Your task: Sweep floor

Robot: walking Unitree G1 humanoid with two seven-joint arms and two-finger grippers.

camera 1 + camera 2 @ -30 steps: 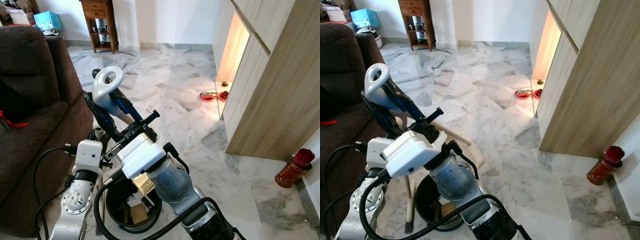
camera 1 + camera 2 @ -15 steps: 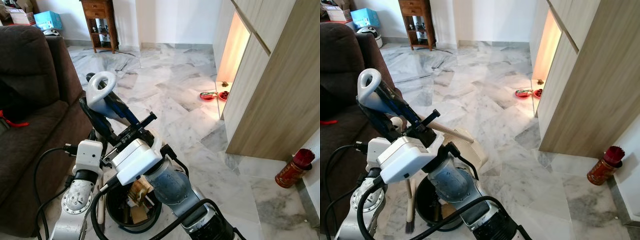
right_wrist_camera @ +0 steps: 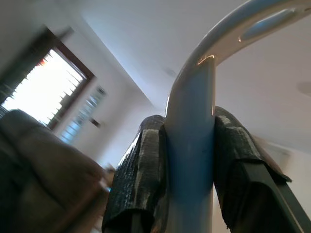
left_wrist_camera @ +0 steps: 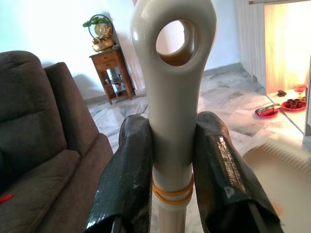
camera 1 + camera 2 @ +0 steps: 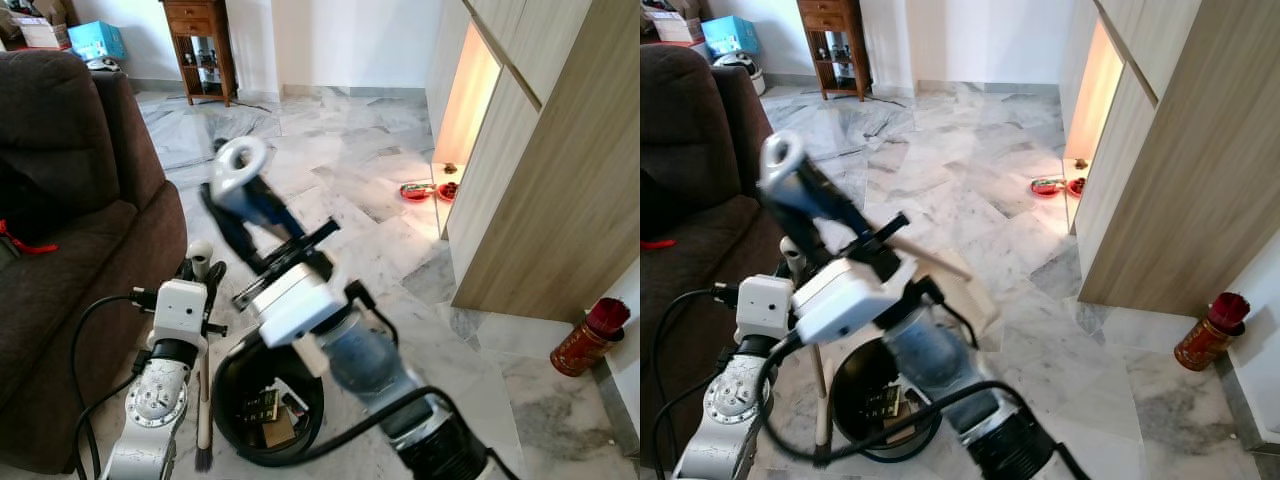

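Observation:
My left gripper (image 4: 174, 122) is shut on the cream handle of a small brush (image 5: 200, 251), just below the hole at its end. The brush stands upright with its bristles (image 5: 203, 459) on the floor beside a black bin (image 5: 226, 372) that holds scraps of rubbish. My right gripper (image 3: 189, 119) is shut on the white and blue loop handle of the dustpan (image 5: 240, 164), held high above the bin. The cream pan (image 4: 282, 165) is blurred by motion.
A brown sofa (image 5: 60, 200) stands close on the left. A wooden cabinet (image 5: 540, 180) lines the right, with red dishes (image 5: 420, 190) at its lit foot and a red tin (image 5: 585, 340) nearer. The marble floor (image 5: 330, 130) stretches ahead to a wooden side table (image 5: 200, 45).
The right arm has swung the dustpan handle first slightly left, then a little to the right. The left gripper and the brush have stayed in place.

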